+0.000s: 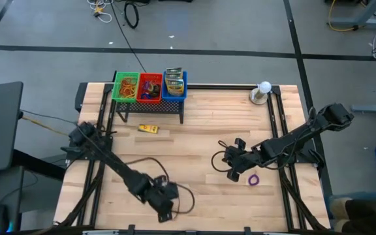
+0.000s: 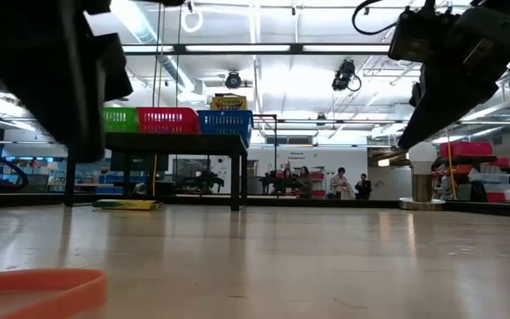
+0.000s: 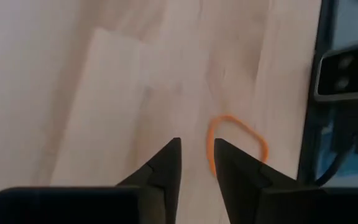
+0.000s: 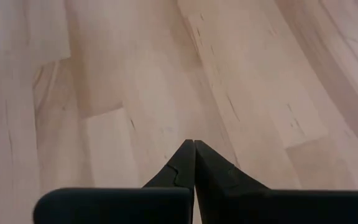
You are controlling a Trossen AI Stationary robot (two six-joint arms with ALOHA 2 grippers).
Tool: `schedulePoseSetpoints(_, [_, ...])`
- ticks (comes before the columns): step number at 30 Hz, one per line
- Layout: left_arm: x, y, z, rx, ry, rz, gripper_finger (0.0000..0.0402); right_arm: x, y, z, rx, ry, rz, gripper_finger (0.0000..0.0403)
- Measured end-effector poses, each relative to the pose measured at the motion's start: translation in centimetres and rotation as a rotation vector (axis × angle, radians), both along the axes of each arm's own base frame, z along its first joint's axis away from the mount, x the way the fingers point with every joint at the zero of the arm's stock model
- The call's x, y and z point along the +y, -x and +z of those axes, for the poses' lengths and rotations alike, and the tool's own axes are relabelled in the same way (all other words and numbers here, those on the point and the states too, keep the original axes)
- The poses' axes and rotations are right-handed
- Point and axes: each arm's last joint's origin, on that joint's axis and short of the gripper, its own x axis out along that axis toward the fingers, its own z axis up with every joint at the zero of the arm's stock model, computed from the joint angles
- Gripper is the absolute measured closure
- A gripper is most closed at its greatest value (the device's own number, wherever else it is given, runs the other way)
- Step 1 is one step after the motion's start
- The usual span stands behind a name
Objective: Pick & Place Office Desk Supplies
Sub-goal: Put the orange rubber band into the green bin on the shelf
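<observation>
From above you see a purple rubber band [image 1: 253,179] at four o'clock on the bench [image 1: 201,130], right gripper [image 1: 232,175] beside it, jaws closed, empty, low view, orange band [image 2: 38,288] flat near the front edge, left wrist, left gripper [image 3: 196,155] jaws slightly parted over the thin orange loop, holding nothing, bare wood ahead.

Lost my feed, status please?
Left gripper open beside orange rubber band on table. Right gripper shut, empty, near purple band. Nothing in the way.
</observation>
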Motion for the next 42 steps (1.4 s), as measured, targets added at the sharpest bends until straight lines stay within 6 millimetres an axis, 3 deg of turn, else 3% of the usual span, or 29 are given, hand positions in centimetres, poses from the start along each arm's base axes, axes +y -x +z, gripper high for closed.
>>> schedulePoseSetpoints(7, [-3.3, -1.3, -1.6, 0.028, -0.008, -0.028, 0.0297, 0.0, -0.1, 0.0, -0.007, 0.006, 0.009, 0.0398])
schedulePoseSetpoints(19, [-3.6, -1.7, -4.4, 0.077, -0.032, 0.084, 0.0302, 0.1, -0.2, 0.1, -0.021, 0.005, 0.014, 0.0398])
schedulePoseSetpoints(22, [-3.6, -1.6, -4.5, 0.076, -0.034, 0.094, 0.0322, 0.1, -0.2, 0.1, -0.023, 0.004, 0.014, 0.0398])
schedulePoseSetpoints(27, [-3.6, -1.6, -4.5, 0.078, -0.045, 0.070, 0.0390, 0.1, -0.3, 0.2, -0.039, -0.001, 0.012, 0.0398])
schedulePoseSetpoints(29, [-3.6, -1.7, -4.5, 0.078, -0.042, 0.071, 0.0394, 0.1, -0.4, 0.2, -0.043, -0.004, 0.009, 0.0398])
schedulePoseSetpoints(33, [-2.8, -1.8, -3.1, 0.104, -0.018, 0.019, 0.0397, 0.2, -0.4, 0.3, -0.053, -0.021, -0.006, 0.0398])
schedulePoseSetpoints(42, [1.0, -0.9, 4.3, 0.038, -0.071, -0.006, 0.0398, 0.2, -0.6, 0.4, -0.073, -0.015, -0.016, 0.0398])
